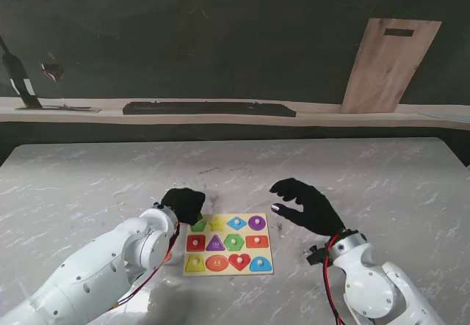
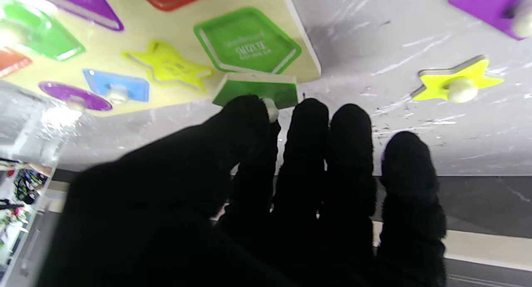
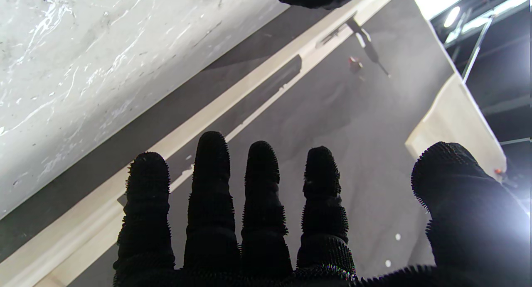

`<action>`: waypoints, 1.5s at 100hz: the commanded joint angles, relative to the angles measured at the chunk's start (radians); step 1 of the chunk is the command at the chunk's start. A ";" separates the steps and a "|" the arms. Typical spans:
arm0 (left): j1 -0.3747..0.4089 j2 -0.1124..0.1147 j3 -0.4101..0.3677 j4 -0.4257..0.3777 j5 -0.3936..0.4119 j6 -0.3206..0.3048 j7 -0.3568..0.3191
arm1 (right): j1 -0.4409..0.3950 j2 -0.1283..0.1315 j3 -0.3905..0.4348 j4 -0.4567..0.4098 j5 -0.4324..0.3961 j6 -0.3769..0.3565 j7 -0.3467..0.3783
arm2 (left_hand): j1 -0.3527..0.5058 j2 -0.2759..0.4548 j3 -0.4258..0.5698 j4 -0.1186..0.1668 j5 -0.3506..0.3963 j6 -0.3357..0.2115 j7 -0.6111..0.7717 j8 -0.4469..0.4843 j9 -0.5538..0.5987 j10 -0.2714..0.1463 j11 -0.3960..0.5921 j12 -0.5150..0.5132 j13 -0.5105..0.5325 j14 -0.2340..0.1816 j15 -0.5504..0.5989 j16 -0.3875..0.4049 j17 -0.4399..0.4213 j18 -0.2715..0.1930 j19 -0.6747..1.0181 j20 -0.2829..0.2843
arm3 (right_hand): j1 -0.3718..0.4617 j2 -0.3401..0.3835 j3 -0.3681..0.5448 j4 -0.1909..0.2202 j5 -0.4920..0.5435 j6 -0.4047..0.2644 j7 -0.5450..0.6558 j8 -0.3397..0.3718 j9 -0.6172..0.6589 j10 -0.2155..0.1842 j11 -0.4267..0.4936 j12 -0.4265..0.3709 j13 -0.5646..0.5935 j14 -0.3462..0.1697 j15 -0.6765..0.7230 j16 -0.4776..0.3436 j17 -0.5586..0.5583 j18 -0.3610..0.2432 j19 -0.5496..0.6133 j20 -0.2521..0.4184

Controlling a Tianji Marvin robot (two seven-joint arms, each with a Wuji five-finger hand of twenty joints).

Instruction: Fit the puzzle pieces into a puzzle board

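Puzzle board (image 1: 228, 243) lies flat on our marble table (image 1: 88, 178), between our two hands and a little nearer to us than either set of fingertips. Our left hand (image 1: 183, 205) sits at the board's far left corner, fingers curled down. In the left wrist view its thumb and forefinger pinch the white knob of a green piece (image 2: 255, 91), which is held tilted over the board's edge, beside the empty green recess (image 2: 247, 42). The yellow star recess (image 2: 168, 67) next to that one is empty too. Beyond the same fingers, away from the board, a loose yellow star piece (image 2: 457, 81) lies on the table, and a purple piece (image 2: 490, 6) lies a little past it, both apart from the hand.

Our right hand (image 1: 305, 206) hovers off the board's far right corner, holding nothing. The right wrist view shows its fingers (image 3: 212, 187) spread wide, thumb well apart. Ahead of them are the table edge, a pale ledge (image 3: 232, 100) and a leaning wooden board (image 1: 389, 64).
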 commanded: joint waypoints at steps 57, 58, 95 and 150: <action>0.032 -0.008 0.050 -0.036 0.004 0.121 0.019 | -0.004 -0.002 -0.004 -0.003 0.015 0.000 0.009 | 0.001 -0.026 0.071 0.047 0.012 0.054 0.066 0.054 0.021 0.074 0.050 0.025 0.040 0.023 0.066 0.012 0.014 0.093 0.056 0.048 | 0.027 0.022 -0.020 0.014 0.027 -0.026 0.009 0.005 0.024 -0.021 0.009 0.007 0.000 -0.024 0.009 0.005 -0.011 -0.013 0.013 0.012; 0.031 -0.009 0.051 -0.037 0.002 0.125 0.021 | -0.004 -0.002 -0.003 -0.003 0.016 0.000 0.010 | 0.002 -0.027 0.072 0.047 0.012 0.055 0.066 0.054 0.022 0.076 0.051 0.024 0.041 0.024 0.067 0.012 0.015 0.095 0.057 0.048 | 0.027 0.022 -0.020 0.014 0.027 -0.026 0.009 0.005 0.023 -0.020 0.009 0.007 -0.001 -0.024 0.009 0.005 -0.011 -0.013 0.013 0.012; 0.018 -0.042 0.093 -0.016 -0.037 0.230 0.083 | -0.008 -0.003 0.004 -0.008 0.035 -0.008 0.017 | 0.009 -0.022 0.073 0.047 0.003 0.081 0.069 0.061 0.015 0.091 0.072 0.021 0.038 0.039 0.088 -0.002 0.017 0.114 0.060 0.059 | 0.028 0.022 -0.020 0.014 0.026 -0.027 0.009 0.005 0.023 -0.021 0.008 0.007 -0.002 -0.023 0.008 0.005 -0.011 -0.013 0.013 0.012; 0.012 -0.063 0.114 0.016 -0.047 0.306 0.132 | -0.013 -0.002 0.010 -0.014 0.044 -0.009 0.025 | 0.015 -0.020 0.070 0.045 0.002 0.100 0.069 0.062 0.015 0.103 0.090 0.007 0.042 0.049 0.103 -0.021 0.028 0.129 0.063 0.070 | 0.028 0.022 -0.020 0.014 0.028 -0.026 0.009 0.005 0.023 -0.021 0.008 0.007 -0.003 -0.024 0.008 0.005 -0.012 -0.012 0.012 0.012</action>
